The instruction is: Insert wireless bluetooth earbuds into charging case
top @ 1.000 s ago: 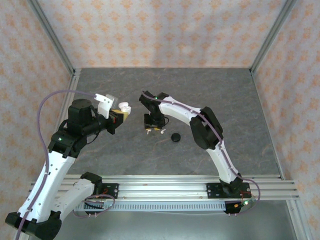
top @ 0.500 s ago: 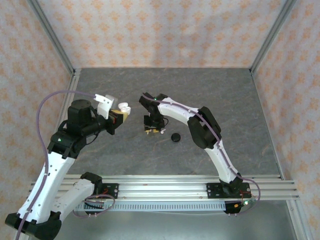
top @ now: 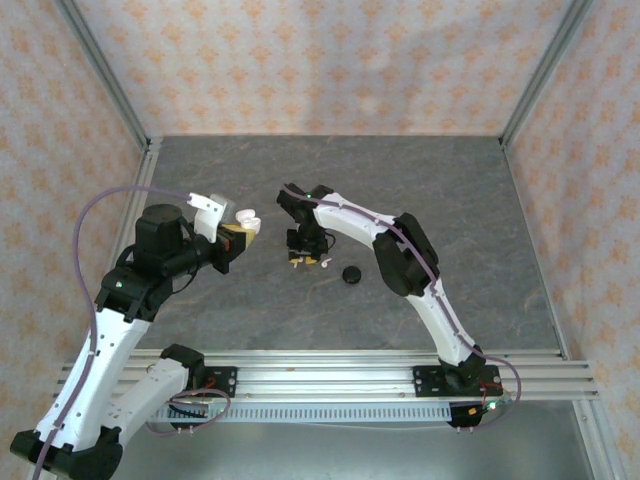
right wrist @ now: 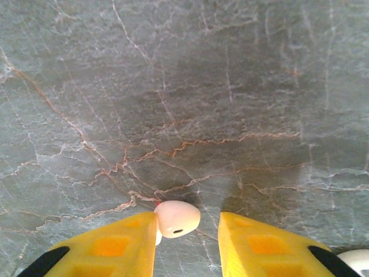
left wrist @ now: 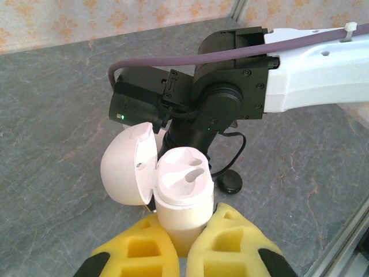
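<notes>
My left gripper (left wrist: 185, 239) (top: 236, 233) is shut on a white charging case (left wrist: 182, 193) (top: 247, 218) and holds it upright above the table. Its lid (left wrist: 127, 168) is swung open to the left, and both moulded slots are empty. My right gripper (right wrist: 187, 245) (top: 307, 259) points down at the table, open. A white earbud (right wrist: 176, 218) lies between its fingers, touching the left finger (right wrist: 109, 248), with a gap to the right finger (right wrist: 265, 248). Another white earbud (right wrist: 356, 259) (top: 324, 263) lies just right of that gripper.
A small black rounded piece (top: 350, 274) (left wrist: 229, 182) lies on the grey stone-patterned table (top: 450, 210), right of my right gripper. Patterned walls and metal posts close in the table. The right arm's wrist (left wrist: 230, 98) hangs just beyond the held case.
My right gripper's fingers have narrowed around the white earbud. My left arm has drawn the case slightly to the left and towards the near edge.
</notes>
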`<state>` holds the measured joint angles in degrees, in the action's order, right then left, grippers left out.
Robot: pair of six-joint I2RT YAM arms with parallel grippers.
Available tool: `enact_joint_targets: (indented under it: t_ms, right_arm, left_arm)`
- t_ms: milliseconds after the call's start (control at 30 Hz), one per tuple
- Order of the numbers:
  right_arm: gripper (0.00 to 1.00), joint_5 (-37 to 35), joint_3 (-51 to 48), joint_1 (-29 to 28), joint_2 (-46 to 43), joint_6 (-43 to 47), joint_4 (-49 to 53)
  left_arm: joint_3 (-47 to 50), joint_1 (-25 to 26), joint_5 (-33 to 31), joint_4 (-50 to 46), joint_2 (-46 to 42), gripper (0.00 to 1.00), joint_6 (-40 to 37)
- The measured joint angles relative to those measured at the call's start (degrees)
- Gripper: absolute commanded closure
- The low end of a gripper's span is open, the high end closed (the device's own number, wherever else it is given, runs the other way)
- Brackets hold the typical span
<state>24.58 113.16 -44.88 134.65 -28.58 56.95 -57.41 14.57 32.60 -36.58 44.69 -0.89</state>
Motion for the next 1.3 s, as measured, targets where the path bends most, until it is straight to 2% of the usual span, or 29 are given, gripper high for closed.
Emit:
enact_joint_targets:
  t_ms: [200, 533, 733, 967, 1300]
  right_arm:
    - [0.79, 0.6, 0.9, 0.1, 0.7, 1.1, -0.8]
    - [0.84, 1.4, 0.6, 0.1, 0.7, 3.4, -2.3]
    - [0.87, 0.7, -4.2, 0.0, -2.8, 5.3, -5.1]
    - [0.88, -2.9, -14.1, 0.0, -15.1, 6.9, -12.0]
    - [0.90, -8.4, -30.1, 0.0, -41.9, 11.7, -32.9]
  left_arm:
    - [0.3, 0.0, 0.0, 0.0, -0.1, 1.00, 0.8]
    - [1.7, 0.0, 0.0, 0.3, -0.1, 1.00, 0.9]
    - [2.4, 0.0, 0.0, 1.6, -0.2, 1.00, 1.0]
    - [4.1, 0.0, 1.1, 5.0, -1.2, 1.00, 1.0]
    - [5.3, 0.0, 5.4, 13.2, -1.3, 1.00, 1.0]
